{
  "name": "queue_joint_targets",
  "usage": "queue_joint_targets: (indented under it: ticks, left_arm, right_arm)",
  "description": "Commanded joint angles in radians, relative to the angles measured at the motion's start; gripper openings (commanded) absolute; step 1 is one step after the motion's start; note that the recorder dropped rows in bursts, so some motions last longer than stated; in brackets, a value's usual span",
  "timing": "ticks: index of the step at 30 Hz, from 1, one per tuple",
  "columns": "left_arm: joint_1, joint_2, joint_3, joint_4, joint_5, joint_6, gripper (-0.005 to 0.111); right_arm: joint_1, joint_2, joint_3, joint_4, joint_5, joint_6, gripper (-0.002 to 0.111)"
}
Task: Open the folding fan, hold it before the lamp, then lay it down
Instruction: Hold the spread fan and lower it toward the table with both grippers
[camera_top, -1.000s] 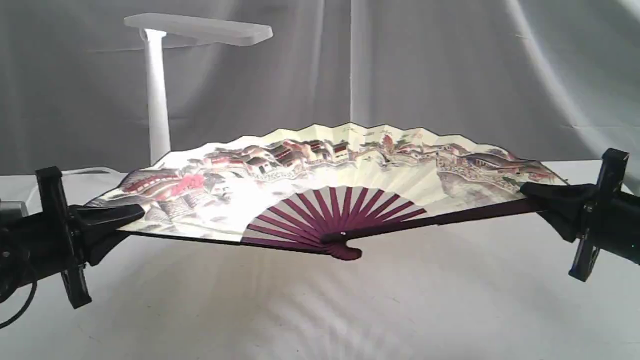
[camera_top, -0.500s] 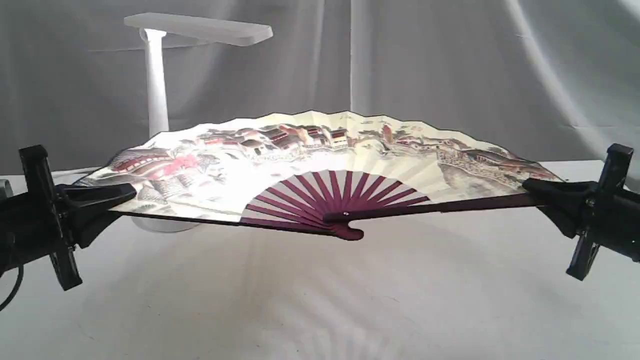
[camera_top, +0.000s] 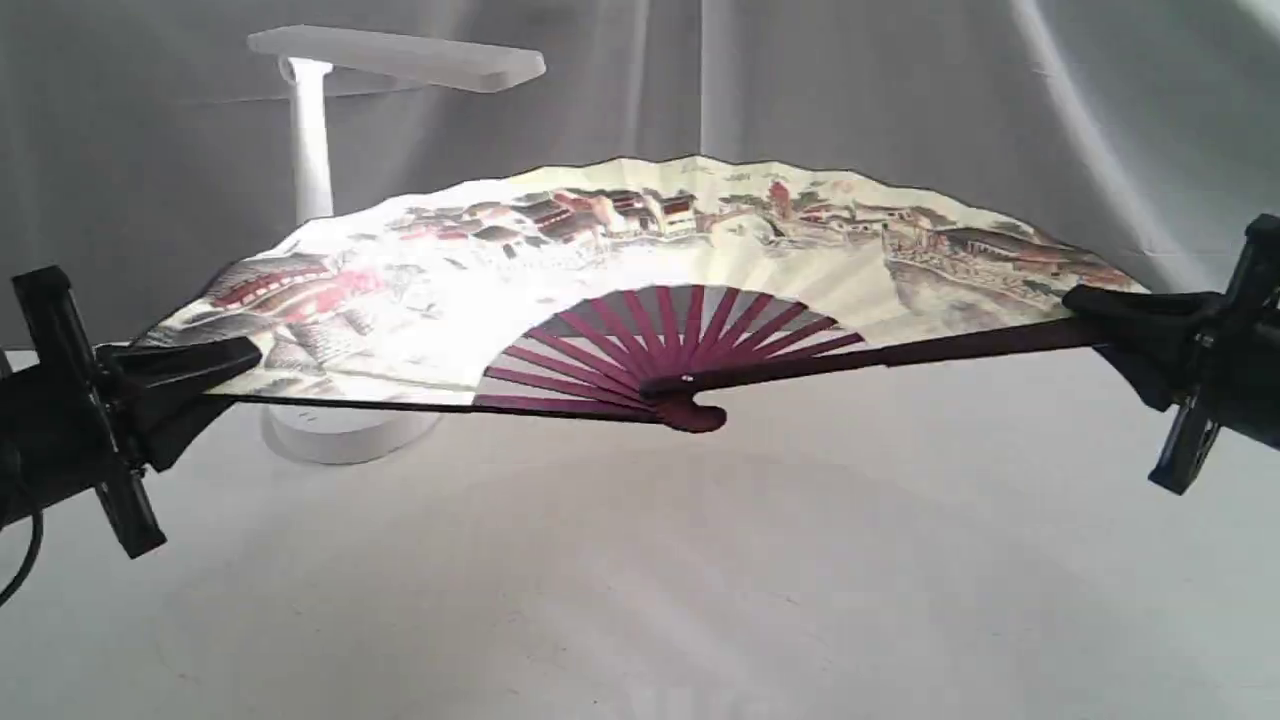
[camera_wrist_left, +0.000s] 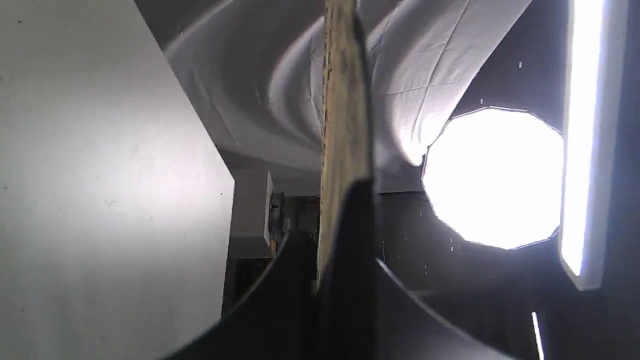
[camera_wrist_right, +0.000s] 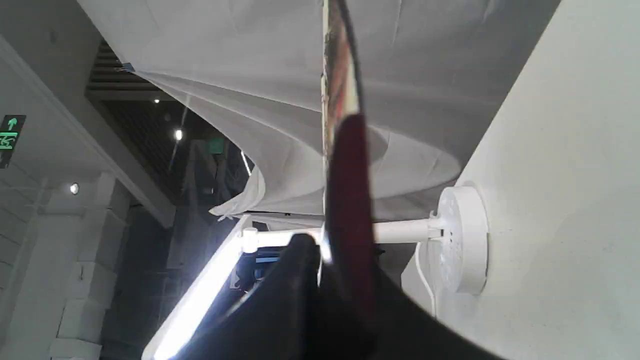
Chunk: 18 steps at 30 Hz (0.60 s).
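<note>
The folding fan (camera_top: 640, 260) is fully spread and hangs in the air above the white table (camera_top: 640, 600). Its painted side is turned up and its far edge is tilted higher than the pivot (camera_top: 690, 412). The left gripper (camera_top: 240, 378), at nine o'clock from the pivot, and the right gripper (camera_top: 1085, 325), at three o'clock, are each clamped on one outer guard near its end. I judge that this pull from both sides holds the pleats stretched. The desk lamp (camera_top: 310, 140) stands behind at about ten o'clock, its stem partly hidden by the paper. This seems to be the holding step; laying the fan down is not yet done.
</note>
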Motion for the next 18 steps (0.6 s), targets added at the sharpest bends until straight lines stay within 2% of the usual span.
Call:
queue_joint_targets:
  ticks: [1,8,18]
  left_arm:
    - [0.036,-0.012,-0.003,-0.180,0.040,-0.027,0.000]
    - [0.036,-0.024,-0.003,-0.171,0.040,-0.027,0.000]
    - [0.036,-0.161,-0.003,-0.144,0.040,-0.027,0.000]
  right_arm:
    - [-0.033,-0.026,-0.004,0.173,0.076,-0.015,0.000]
    - [-0.014,-0.033,-0.009,0.194,0.076,-0.015,0.000]
    - [-0.015,-0.033,-0.009,0.192,0.076,-0.015,0.000]
